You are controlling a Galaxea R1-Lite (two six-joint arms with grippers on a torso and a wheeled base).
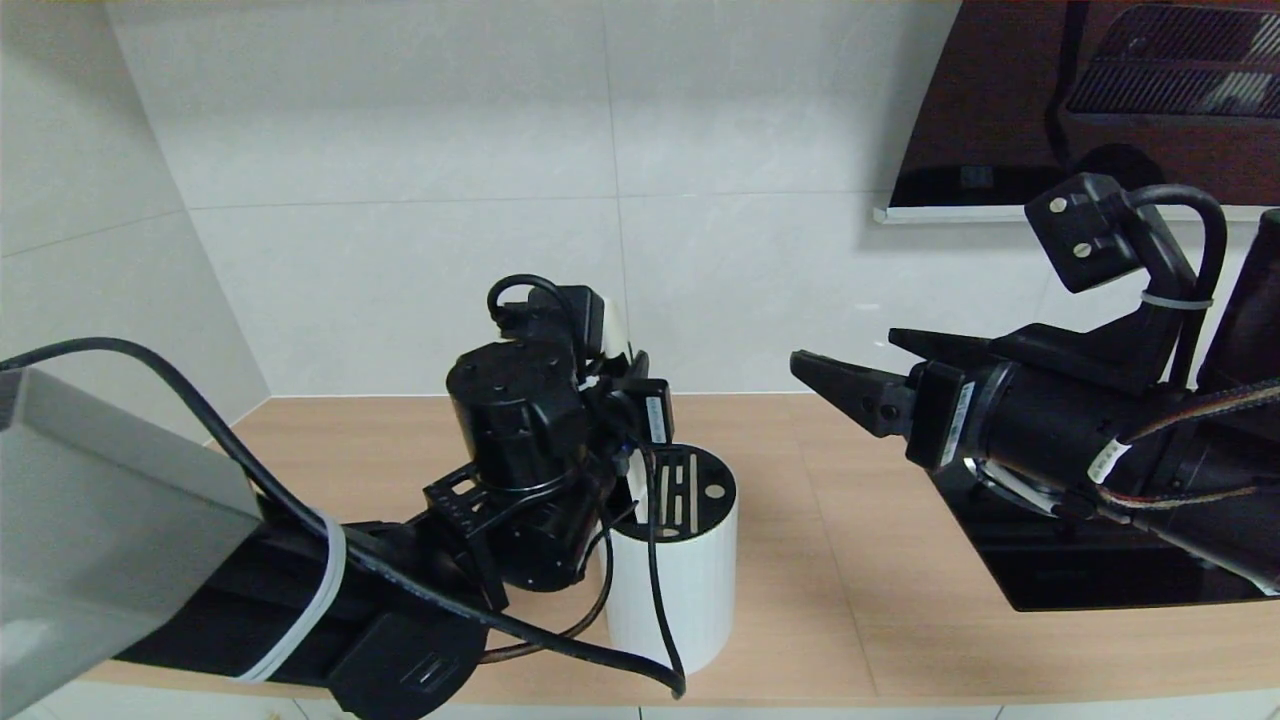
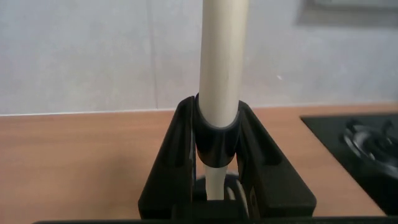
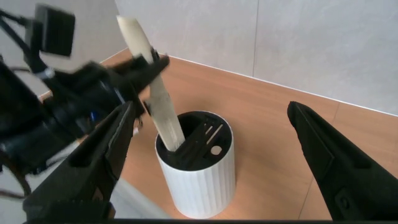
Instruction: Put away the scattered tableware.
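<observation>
Now left gripper (image 2: 217, 134) pinches cream handle (image 2: 224, 56) tilted, lower end in white holder (image 3: 199, 174) on tabletop (image 1: 800, 560); right gripper (image 1: 845, 352) spread, level, beside.

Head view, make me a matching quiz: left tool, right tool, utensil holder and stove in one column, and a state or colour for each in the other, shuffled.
Column one
1. left tool
2. right tool
3. utensil holder
4. stove

Column two
A. open, empty
B. white, with a black slotted top
C. black, set in the counter
D. shut on a cream handle

Pairs: 1-D, 2-A, 3-B, 4-C.
</observation>
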